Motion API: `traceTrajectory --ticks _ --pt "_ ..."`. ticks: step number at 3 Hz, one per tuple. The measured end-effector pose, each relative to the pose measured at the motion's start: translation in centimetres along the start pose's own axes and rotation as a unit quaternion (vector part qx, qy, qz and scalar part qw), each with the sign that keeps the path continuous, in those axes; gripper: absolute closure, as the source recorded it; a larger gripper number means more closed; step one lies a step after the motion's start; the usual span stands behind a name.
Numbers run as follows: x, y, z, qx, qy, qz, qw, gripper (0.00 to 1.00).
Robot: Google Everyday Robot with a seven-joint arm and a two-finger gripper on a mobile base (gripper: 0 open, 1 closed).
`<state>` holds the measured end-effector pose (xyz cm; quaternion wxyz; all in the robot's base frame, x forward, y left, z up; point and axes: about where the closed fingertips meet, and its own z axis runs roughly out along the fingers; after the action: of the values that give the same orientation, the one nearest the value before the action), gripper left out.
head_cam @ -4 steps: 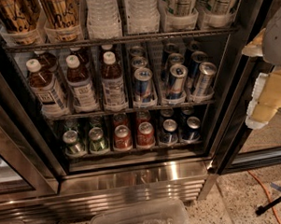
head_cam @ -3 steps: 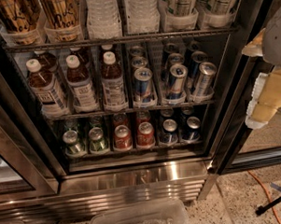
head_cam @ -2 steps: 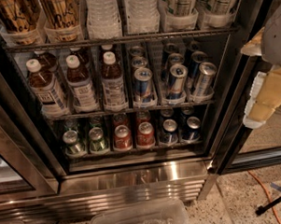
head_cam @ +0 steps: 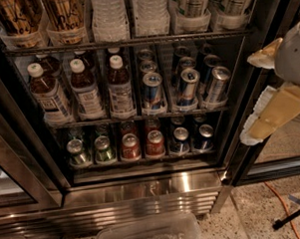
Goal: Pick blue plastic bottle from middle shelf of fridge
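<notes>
Straight ahead stands the tall commercial drinks fridge (head_cam: 143, 194), with its black door frame, wire racks and ribbed stainless-steel base filling most of the view. Its dark wire middle shelf (head_cam: 162, 114) carries three white-capped brown bottles on the left and slim blue-silver cans (head_cam: 186, 85) on the right.

My gripper (head_cam: 248, 98) hangs at the right edge, outside the cabinet and level with that shelf. Its two tan fingers (head_cam: 277, 111) are spread apart with nothing between them, touching no bottle. Only the wrist end of my arm shows, and the rest is cut off by the frame edge.

The blue plastic bottle (head_cam: 120, 85) stands upright as the rightmost of the three bottles, just beside the first column of cans. It is clear plastic holding dark brown drink, with a white screw cap and a blue-and-white label. It is well apart from my gripper.

More bottles stand behind the front row, mostly hidden. Below sits a rack of short green, red and blue cans (head_cam: 131, 146). The containers on the rack above are cut off at the top.
</notes>
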<state>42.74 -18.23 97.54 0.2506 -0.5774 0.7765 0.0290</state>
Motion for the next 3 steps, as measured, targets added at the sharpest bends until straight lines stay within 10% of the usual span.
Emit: traceTrajectory --ticks 3 --pt "-4.6 2.9 4.0 0.054 -0.192 0.076 0.9771 0.0"
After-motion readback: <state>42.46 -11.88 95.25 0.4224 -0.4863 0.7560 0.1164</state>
